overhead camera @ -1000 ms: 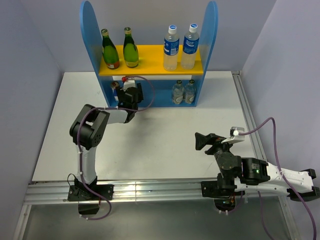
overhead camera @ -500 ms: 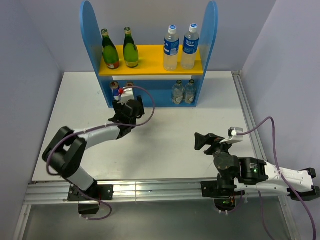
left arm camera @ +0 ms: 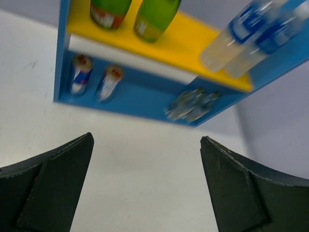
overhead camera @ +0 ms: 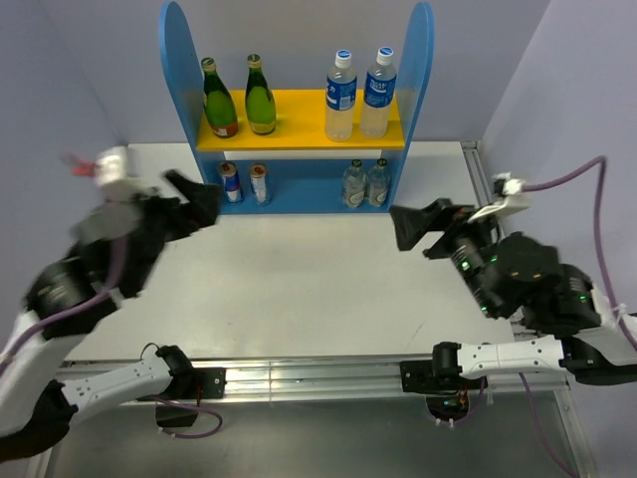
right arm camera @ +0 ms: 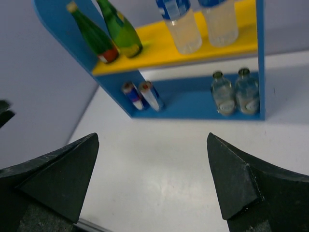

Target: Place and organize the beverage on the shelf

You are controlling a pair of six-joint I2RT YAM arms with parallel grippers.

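The blue shelf (overhead camera: 177, 60) stands at the back. Two green bottles (overhead camera: 218, 100) and two blue-capped water bottles (overhead camera: 340, 95) stand on its yellow board (overhead camera: 299, 134). A blue-and-silver can and a silver can (overhead camera: 230, 182) stand side by side at the lower tier's left. My left gripper (overhead camera: 199, 199) is open and empty, raised off the table, left of the shelf front. In its wrist view (left arm camera: 147, 140) the cans (left arm camera: 79, 73) lie far beyond its fingertips. My right gripper (overhead camera: 413, 227) is open and empty, raised at the right. Its wrist view (right arm camera: 152, 137) shows the whole shelf (right arm camera: 58, 24) ahead.
Two small clear glass bottles (overhead camera: 365, 183) stand on the lower tier's right, also in the right wrist view (right arm camera: 235, 93). The white table (overhead camera: 318, 289) ends at a metal rail (overhead camera: 299, 376) in front. Grey walls close in both sides.
My left gripper has pulled back from the cans at the lower tier and lifted up to the left. My right arm has risen at the right. The cans stay on the shelf.
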